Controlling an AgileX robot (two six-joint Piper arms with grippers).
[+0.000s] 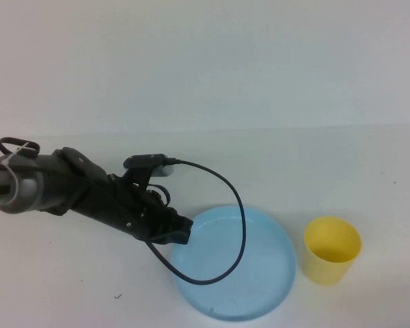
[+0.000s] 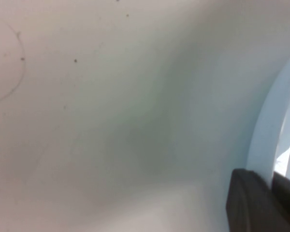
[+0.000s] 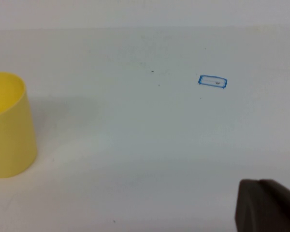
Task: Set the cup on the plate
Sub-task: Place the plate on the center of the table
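One small yellow plastic cup (image 1: 332,250) stands upright on the desk (image 1: 273,102) just right of one round light blue plastic plate (image 1: 260,280). The left end effector (image 1: 178,231) sits at the plate's left rim, its jaws shut. Only the right wrist view shows the right end effector (image 3: 268,205), its jaws likewise shut, and a blue-edged label (image 3: 212,81).

We see the left tool (image 1: 179,231) low at the plate's (image 1: 260,301) left rim, its black cable (image 1: 240,225) looping in the air above the plate. The cup (image 1: 332,250) stands upright just right of the plate, apart from it, open bench (image 1: 273,164) behind and to its right. The right tool (image 3: 268,205) shows only as a dark edge well to the right of the cup.
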